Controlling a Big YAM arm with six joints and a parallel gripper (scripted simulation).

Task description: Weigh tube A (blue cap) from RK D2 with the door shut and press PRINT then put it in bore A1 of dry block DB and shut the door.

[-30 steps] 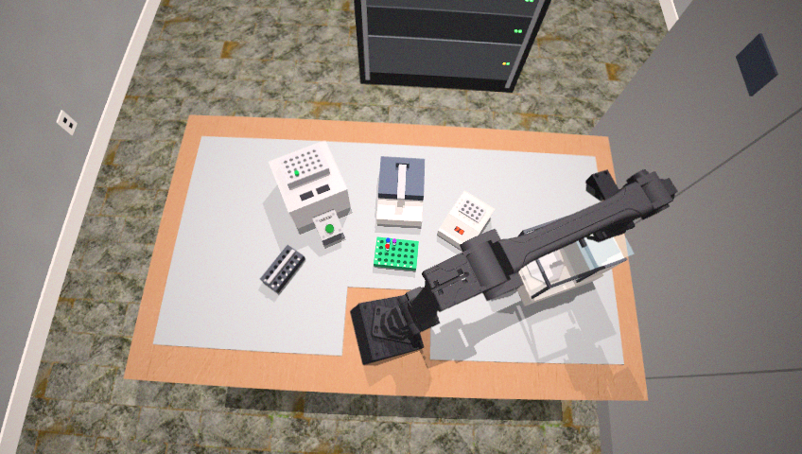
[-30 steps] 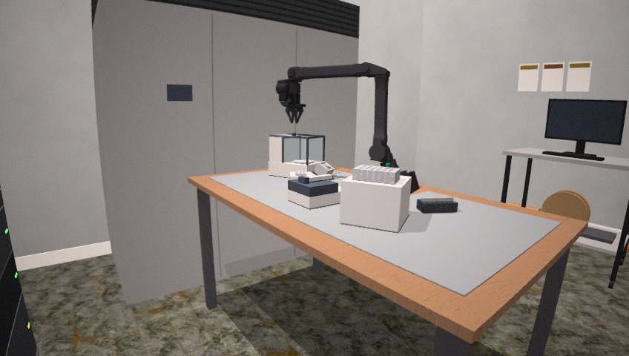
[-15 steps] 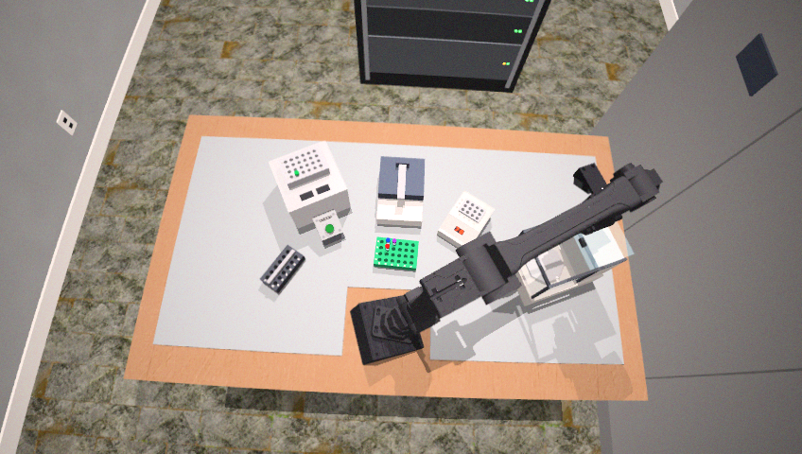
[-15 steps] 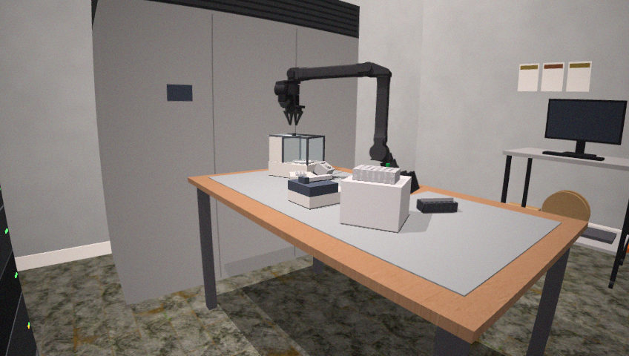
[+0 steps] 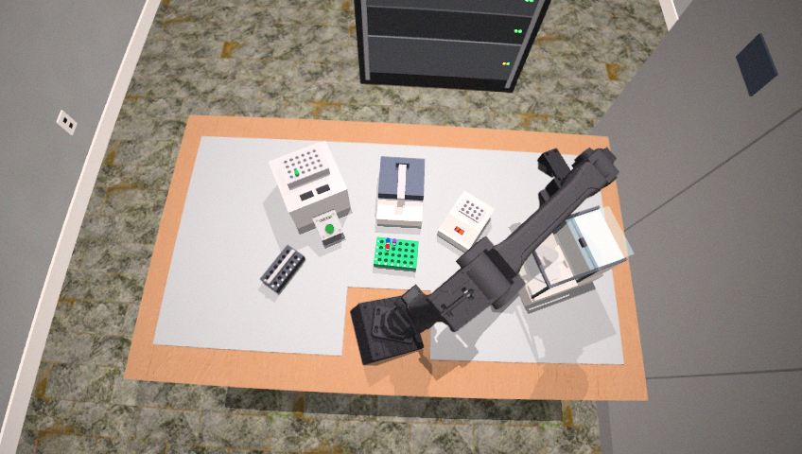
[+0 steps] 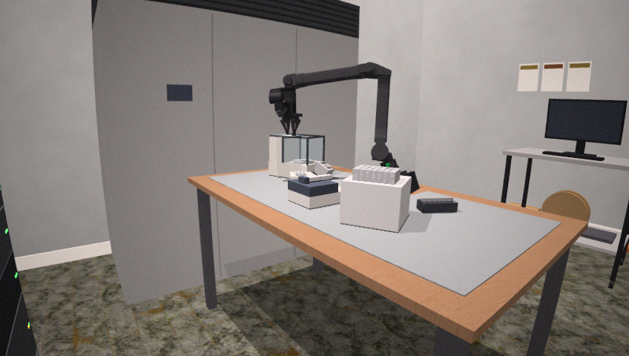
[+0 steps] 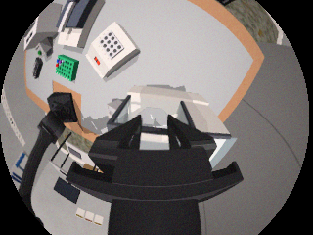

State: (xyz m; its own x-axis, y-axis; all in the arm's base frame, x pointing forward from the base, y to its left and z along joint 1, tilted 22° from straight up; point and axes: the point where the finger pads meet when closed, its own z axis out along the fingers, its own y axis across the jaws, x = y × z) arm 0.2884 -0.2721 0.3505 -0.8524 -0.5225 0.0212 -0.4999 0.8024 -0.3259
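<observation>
Top view: blue-capped tube (image 5: 388, 240) in green rack (image 5: 395, 253) (image 7: 67, 68), w/ red & purple caps nearby; ext. view hides it. Wrist view: gripper (image 6: 290, 133) (image 7: 154, 117) fingers part-open, nothing btwn, over BAL (image 5: 554, 289) (image 6: 280, 169) (image 7: 171, 95).

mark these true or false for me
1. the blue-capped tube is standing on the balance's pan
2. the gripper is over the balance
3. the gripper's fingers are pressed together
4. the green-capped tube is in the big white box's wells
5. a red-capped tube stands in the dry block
1. False: the blue-capped tube is in the green rack.
2. True: the gripper is over the balance.
3. False: they stand apart, with nothing between them.
4. True: the green-capped tube is in the big white box.
5. False: the red-capped tube is in the green rack; the dry block shows no tube.
</observation>
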